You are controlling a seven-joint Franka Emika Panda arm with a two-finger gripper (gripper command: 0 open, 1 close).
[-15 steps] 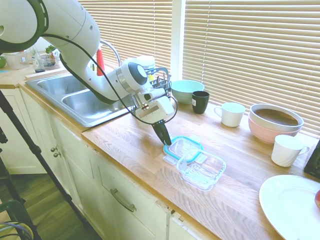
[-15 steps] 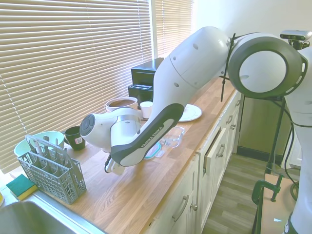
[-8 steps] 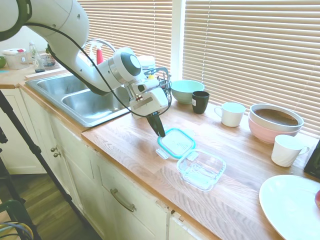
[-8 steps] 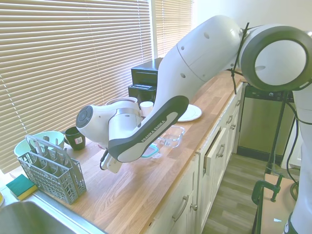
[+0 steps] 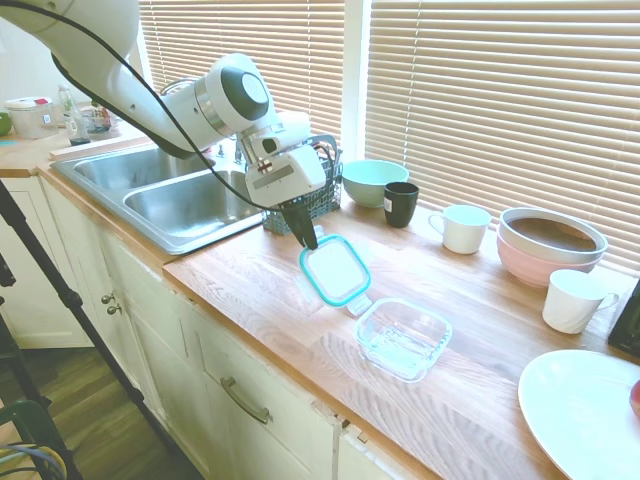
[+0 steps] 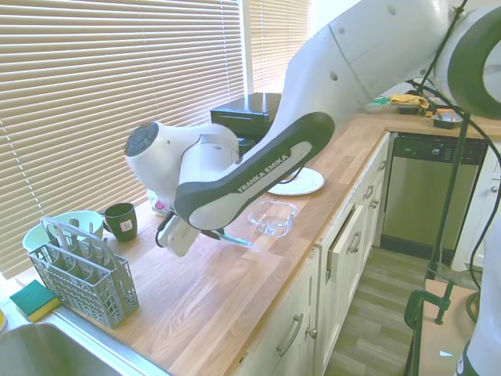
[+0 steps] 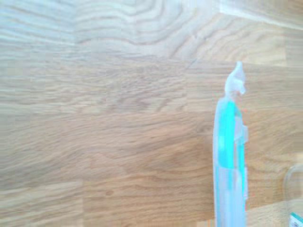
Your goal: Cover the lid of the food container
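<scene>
1. My claw (image 5: pixel 307 240) pinches the lid (image 5: pixel 335 270) by its upper corner, holding it clear of the wooden counter (image 5: pixel 260 280).
2. The lid hangs tilted from my fingertips toward five o'clock in the first exterior view.
3. The food container (image 5: pixel 403 338) sits open on the counter, just beyond the lid's low edge, at five o'clock from my claw.

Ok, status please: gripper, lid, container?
Gripper shut on lid, lifted off the counter, tilted. Container open, beside and below it. Nothing between them.
</scene>
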